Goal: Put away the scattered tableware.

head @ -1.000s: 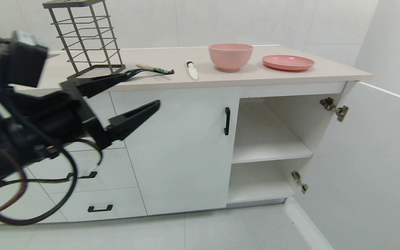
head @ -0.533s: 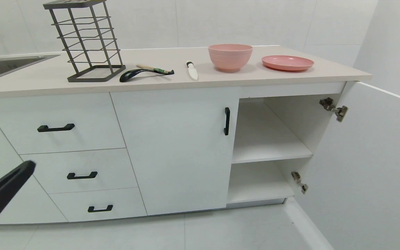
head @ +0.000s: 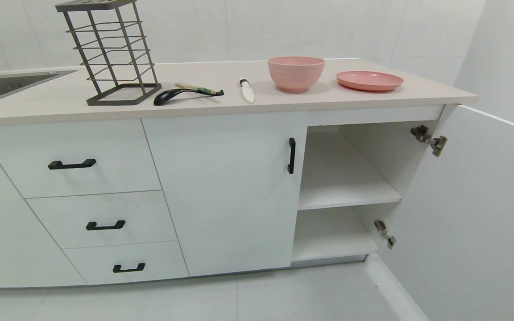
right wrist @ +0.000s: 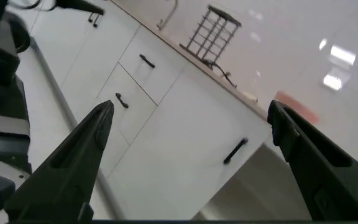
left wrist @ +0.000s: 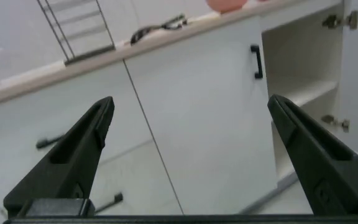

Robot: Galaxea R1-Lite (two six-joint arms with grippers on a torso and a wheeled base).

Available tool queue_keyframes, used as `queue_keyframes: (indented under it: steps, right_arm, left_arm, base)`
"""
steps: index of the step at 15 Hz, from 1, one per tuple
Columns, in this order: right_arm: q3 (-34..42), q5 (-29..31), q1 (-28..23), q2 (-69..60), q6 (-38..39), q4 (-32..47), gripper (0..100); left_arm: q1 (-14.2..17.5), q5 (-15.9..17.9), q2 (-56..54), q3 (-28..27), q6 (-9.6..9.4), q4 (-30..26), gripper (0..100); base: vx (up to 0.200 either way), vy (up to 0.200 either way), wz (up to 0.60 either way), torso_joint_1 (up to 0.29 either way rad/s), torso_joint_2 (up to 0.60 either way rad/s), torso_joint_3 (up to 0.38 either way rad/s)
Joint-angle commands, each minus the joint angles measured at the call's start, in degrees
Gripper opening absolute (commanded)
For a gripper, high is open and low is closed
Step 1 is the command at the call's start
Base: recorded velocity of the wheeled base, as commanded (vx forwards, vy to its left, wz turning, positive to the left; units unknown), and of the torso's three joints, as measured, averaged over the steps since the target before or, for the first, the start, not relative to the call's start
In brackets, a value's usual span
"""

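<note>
- Spanning most of what sits ahead of both grippers is a flat-fronted white cabinet (head: 225,191). It has three drawers (head: 74,142) with black bar handles and one shut door.
- Its pale, matte stone-look countertop (head: 417,96) is well apart from either gripper, and all the tableware is up there.
- The cabinet's right-hand door (head: 475,200) is swung wide open, showing two smooth white shelves (head: 341,187) inside.
- A tall dark wire rack (head: 109,49), boxy with a square base, stands near the steel sink (head: 2,84).
- The left gripper (left wrist: 190,102) is released. Its black wedge-shaped fingers are spread wide with nothing between them, and the shut door is beyond.
- The right gripper (right wrist: 190,107) is the same deal: spread, holding nothing, and well back from the cabinet.
- The pink bowl (head: 296,72) is round and faintly ribbed.
- The pink plate (head: 369,80), shallow and smooth, sits just beside the bowl.
- A glossy black spoon (head: 172,94) with a curved handle lies next to the rack's base.
- A short wood-handled utensil (head: 194,87) lies along the spoon.
- A small white-bladed knife (head: 248,91) sits between the spoon and the bowl.
</note>
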State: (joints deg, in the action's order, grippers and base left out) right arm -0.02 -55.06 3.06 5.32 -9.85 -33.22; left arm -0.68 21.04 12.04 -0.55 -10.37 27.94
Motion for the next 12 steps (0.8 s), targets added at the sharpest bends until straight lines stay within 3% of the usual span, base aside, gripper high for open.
queue_keyframes:
  steps: [1, 2, 3, 4, 5, 6, 7, 10, 12]
  right_arm:
    - [0.02, 6.90, -0.16, -0.04, 7.92, 3.16, 100]
    - [0.02, 13.49, -0.16, -0.04, 12.14, 5.09, 100]
    - [0.02, 19.82, -0.51, -0.13, 13.89, 8.26, 100]
    - [0.02, 25.09, -1.04, -0.31, 13.89, 13.00, 100]
    - [0.02, 31.25, -3.06, -4.08, 14.07, 22.41, 100]
    - [0.02, 34.59, -3.15, -5.32, 12.22, 29.70, 100]
    - [-0.33, 38.37, -3.15, -4.17, 10.99, 31.73, 100]
    - [0.02, 50.14, -3.15, -4.35, 6.60, 31.99, 100]
    - [-0.06, 51.64, -3.15, -4.26, 8.53, 33.31, 100]
  left_arm:
    - [0.68, -1.09, -12.04, 0.55, 0.35, -15.37, 100]
    - [0.68, -2.76, -12.04, 0.55, 0.71, -16.69, 100]
    - [0.68, -6.71, -12.04, 0.55, 1.06, -21.17, 100]
    - [0.68, -11.37, -12.04, 0.46, 2.73, -27.24, 100]
    - [0.77, -13.39, -12.04, 0.02, 5.80, -28.47, 100]
    - [0.77, -14.54, -12.04, 0.11, 6.33, -28.20, 100]
    - [0.77, -16.91, -12.04, 0.55, 6.86, -27.68, 100]
    - [0.77, -18.32, -12.04, 0.55, 7.65, -27.59, 100]
    - [0.77, -18.49, -12.04, 0.55, 9.76, -27.85, 100]
  base:
    - [0.000, 0.000, 0.00, 0.000, 0.00, 0.000]
    - [0.000, 0.000, 0.00, 0.000, 0.00, 0.000]
    - [0.000, 0.000, 0.00, 0.000, 0.00, 0.000]
    - [0.000, 0.000, 0.00, 0.000, 0.00, 0.000]
    - [0.000, 0.000, 0.00, 0.000, 0.00, 0.000]
    - [0.000, 0.000, 0.00, 0.000, 0.00, 0.000]
    - [0.000, 0.000, 0.00, 0.000, 0.00, 0.000]
    - [0.000, 0.000, 0.00, 0.000, 0.00, 0.000]
    - [0.000, 0.000, 0.00, 0.000, 0.00, 0.000]
